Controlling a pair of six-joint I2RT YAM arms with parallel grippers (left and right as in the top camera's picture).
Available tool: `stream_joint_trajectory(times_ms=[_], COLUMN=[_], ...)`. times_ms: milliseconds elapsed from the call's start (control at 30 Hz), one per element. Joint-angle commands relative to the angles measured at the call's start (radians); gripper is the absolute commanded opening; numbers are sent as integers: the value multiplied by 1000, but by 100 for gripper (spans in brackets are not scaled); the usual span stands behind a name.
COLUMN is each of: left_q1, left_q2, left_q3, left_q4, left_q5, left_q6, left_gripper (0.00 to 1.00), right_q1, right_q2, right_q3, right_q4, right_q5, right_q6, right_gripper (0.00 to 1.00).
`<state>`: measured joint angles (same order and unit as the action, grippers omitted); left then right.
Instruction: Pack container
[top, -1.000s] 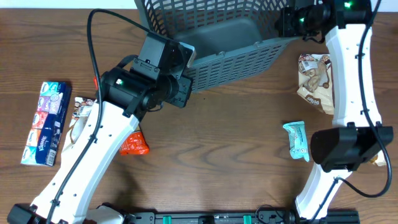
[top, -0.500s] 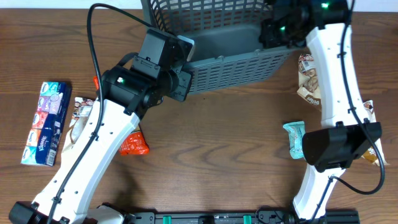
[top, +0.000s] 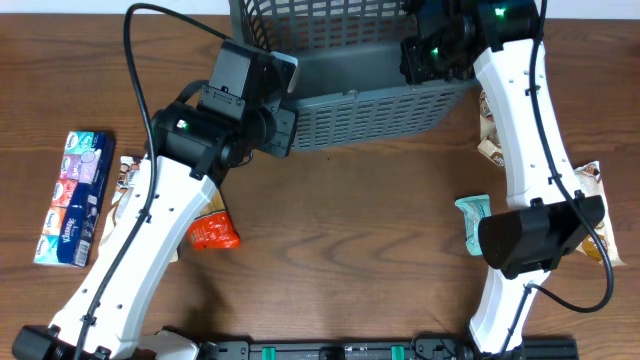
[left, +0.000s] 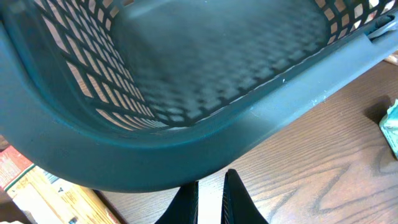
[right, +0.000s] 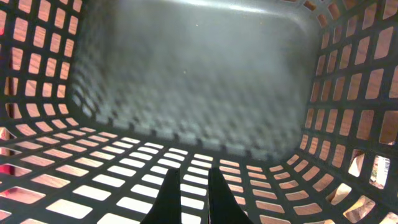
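Note:
The container (top: 380, 105), a big dark grey lattice basket, stands at the table's far edge and shows nothing inside. My left gripper (top: 292, 110) is at its near left corner. In the left wrist view its jaws (left: 210, 180) are almost closed, with only bare wood between them, and the tips touch the underside of the thick rim (left: 280, 106). My right gripper (top: 422, 58) reaches into the basket's right end. In the right wrist view its jaws (right: 194, 180) are close together over a lattice wall, facing the solid floor (right: 199, 74).
A tissue pack (top: 72, 197) lies far left, with a white-brown packet (top: 125, 175) and an orange packet (top: 213, 232) under my left arm. A teal packet (top: 477, 222), a brown snack bag (top: 492, 130) and another packet (top: 590, 180) lie on the right.
My right gripper has moved left and into the basket's right end. The basket has swung and shifted left, and my left gripper has moved left with its corner.

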<state>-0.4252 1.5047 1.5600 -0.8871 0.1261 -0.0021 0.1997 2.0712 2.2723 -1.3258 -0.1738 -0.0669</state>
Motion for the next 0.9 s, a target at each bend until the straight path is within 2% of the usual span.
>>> stream_joint_trajectory(times_ms=[0,600,733,800,867], left_q1=[10,43,43,43,42], left_q2=[6,6,-3,-12,-25], left_q3=[29,29,29,29,29], left_q4=[22,26,2,-5,-6], left_q5=[-16,-15,-16,-30,-73], left_q6=[10,21,31,40,40], left_gripper=[6,6,6,14,15], right_q1=[11,41,39,36,32], right_q2=[16,-32,-37,-41,-42], right_q3=[8,9,10,18,34], right_q4=[-39,-50,-8,19,36], right_q5=[17,18,85,122,140], right_q6=[-17,-9,-9,-9,-9], right_gripper=[1,1,2,8,15])
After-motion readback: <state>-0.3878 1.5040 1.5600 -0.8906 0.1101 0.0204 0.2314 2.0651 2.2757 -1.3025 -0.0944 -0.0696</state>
